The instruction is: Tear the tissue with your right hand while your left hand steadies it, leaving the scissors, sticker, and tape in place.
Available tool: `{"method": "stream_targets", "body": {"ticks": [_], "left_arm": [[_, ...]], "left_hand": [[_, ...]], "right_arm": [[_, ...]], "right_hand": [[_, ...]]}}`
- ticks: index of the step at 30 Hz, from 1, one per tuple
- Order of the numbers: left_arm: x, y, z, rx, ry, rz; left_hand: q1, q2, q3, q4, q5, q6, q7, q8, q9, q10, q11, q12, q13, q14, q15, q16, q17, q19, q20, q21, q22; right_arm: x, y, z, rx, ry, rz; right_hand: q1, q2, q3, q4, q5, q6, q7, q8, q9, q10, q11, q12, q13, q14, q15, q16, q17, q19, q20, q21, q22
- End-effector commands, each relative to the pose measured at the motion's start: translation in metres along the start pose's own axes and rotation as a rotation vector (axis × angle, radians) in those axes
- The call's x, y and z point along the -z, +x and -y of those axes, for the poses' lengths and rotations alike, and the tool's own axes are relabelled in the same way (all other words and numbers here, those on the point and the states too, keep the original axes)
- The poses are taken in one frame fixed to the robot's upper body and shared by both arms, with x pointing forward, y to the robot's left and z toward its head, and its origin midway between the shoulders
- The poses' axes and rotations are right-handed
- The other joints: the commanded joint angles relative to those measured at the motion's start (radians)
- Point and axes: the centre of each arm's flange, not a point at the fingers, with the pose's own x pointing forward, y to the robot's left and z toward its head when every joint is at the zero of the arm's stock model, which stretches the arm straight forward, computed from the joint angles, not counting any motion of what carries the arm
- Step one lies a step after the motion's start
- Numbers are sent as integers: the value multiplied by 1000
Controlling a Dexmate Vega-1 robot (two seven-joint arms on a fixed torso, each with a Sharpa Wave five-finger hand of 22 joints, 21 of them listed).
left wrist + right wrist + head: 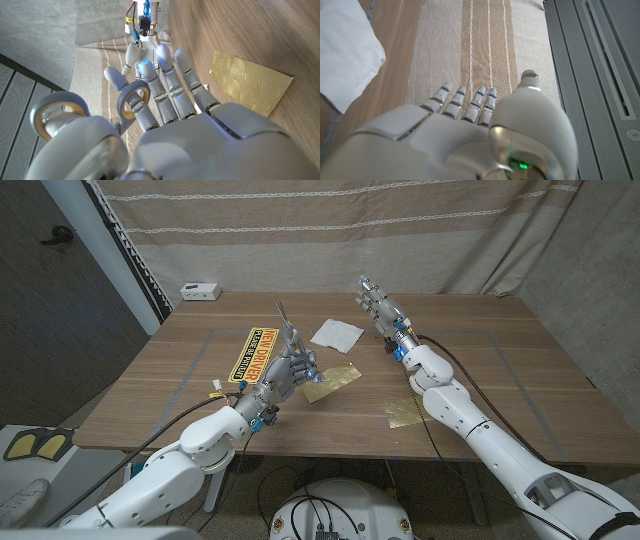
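The white tissue (337, 333) lies flat on the table past the middle; a corner of the tissue (345, 50) also appears in the right wrist view. My right hand (380, 305) hovers just right of it, above the table, fingers straight and holding nothing. My left hand (285, 370) is raised near the table's middle and grips the grey scissors (284, 322), whose blades point up and away. Their ring handles (131, 98) sit around my left hand's fingers (167, 75). The yellow "NEW DRIVER" sticker (252, 352) lies left of that hand.
A gold foil sheet (335, 380) lies right of my left hand, the same sheet (250, 85) showing in the left wrist view. A second gold piece (405, 410) lies under my right forearm. A small white box (200, 291) sits at the far left corner. A striped curtain (480, 40) hangs behind.
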Motion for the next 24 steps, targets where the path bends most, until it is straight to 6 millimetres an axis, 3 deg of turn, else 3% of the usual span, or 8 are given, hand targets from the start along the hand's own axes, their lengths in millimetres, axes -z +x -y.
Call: {"method": "stream_targets", "body": {"ticks": [1, 5, 7, 8, 11, 24], "left_arm": [[6, 1, 7, 25, -19, -34], [9, 1, 8, 32, -26, -44], [10, 1, 9, 36, -31, -50], [11, 0, 9, 37, -34, -51], [12, -2, 9, 28, -36, -56], [10, -10, 10, 3, -22, -76]], "left_hand": [[13, 1, -29, -33, 7, -156, 237, -4, 0, 17, -12, 12, 16, 9, -84, 8, 5, 8, -29, -6, -3], [13, 0, -29, -32, 7, -156, 238, -2, 6, 20, -17, 8, 8, 9, -84, 7, 4, 8, -29, -6, 0], [13, 0, -29, -32, 7, -152, 237, -3, 4, 21, -15, 10, 12, 12, -82, 3, -3, 8, -29, -6, 0], [13, 0, -29, -32, 7, -151, 236, -3, 4, 21, -13, 14, 19, 10, -84, 6, 2, 7, -29, -7, 1], [13, 0, -29, -32, 7, -151, 239, -3, 6, 21, -14, 19, 28, 11, -84, 4, -1, 8, -29, -7, 1], [14, 1, -29, -31, 9, -151, 234, -7, 7, 22, -16, 23, 39, 12, -83, 2, -5, 8, -29, -10, 1]], "right_arm": [[-6, -1, 4, 29, -171, -51], [-6, 0, 3, 33, -211, -63], [-8, 2, 1, 33, -261, -66], [-9, 3, 1, 33, -285, -66], [-10, 5, 0, 31, -322, -73], [-12, 9, -4, 42, -469, -95]], "right_hand": [[-8, -3, -7, 2, 7, -3, -1, 6, 3, -3, -2, 8, 5, -18, -155, -3, 4, -4, 11, -5, 1], [-8, -5, -8, 1, 8, -7, -2, 6, 3, -2, -3, 10, 5, -27, -152, -3, 4, -4, 14, -6, 1], [-7, -14, -13, -3, 12, -106, 14, -9, 2, -6, -9, 16, 6, -33, -155, 7, 4, -2, 14, -13, 1], [-7, -14, -14, -4, 12, -114, 13, -9, 2, -6, -10, 17, 6, -34, -155, 8, 4, -1, 14, -14, 1], [-7, -16, -16, -5, 14, -98, 7, 7, 2, 17, -22, 29, 6, -42, -161, 8, 4, -2, 13, -18, 1], [-6, -19, -18, -7, 17, -96, 10, 13, 2, 28, -29, 36, 6, -53, -163, 7, 3, -9, 12, -25, 1]]}}
